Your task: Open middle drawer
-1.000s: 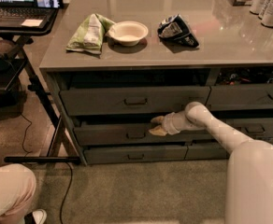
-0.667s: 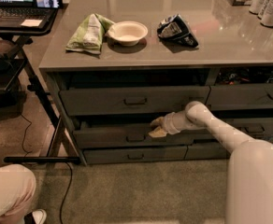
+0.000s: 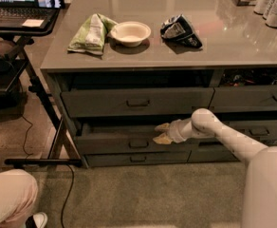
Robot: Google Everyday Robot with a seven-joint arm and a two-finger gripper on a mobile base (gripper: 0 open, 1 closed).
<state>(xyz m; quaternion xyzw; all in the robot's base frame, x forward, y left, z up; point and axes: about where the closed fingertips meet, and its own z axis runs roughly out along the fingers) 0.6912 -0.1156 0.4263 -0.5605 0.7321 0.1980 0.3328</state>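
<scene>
ok so the claw (image 3: pixel 160 133) is at the top edge of the middle drawer (image 3: pixel 110 145), a bit right of its little handle (image 3: pixel 138 144) rather than on it. Honestly I can't tell if it's clamped on that edge or just resting loose. The arm (image 3: pixel 224 137) comes in from the right, from the robot's body (image 3: pixel 266 189) at near right. Compared with a second ago, things have moved a little: the claw has come outward with the drawer and the drawer shows more of its inside, now partly open. So I'd guess the pull is under way, and most of the job is still ahead. The taller drawer (image 3: pixel 105 102) above and the slim one (image 3: pixel 115 159) below look shut. Up on the counter (image 3: pixel 233 46) a bowl (image 3: pixel 130 32) sits between a green bag (image 3: pixel 91 32) and a dark bag (image 3: pixel 180 31), all well back from the near edge. The carpet (image 3: pixel 143 198) in front is open for the drawer to slide out. Only things to watch are the stand's foot bar (image 3: pixel 43 162) at left and someone's knee (image 3: pixel 8 196) near left.
</scene>
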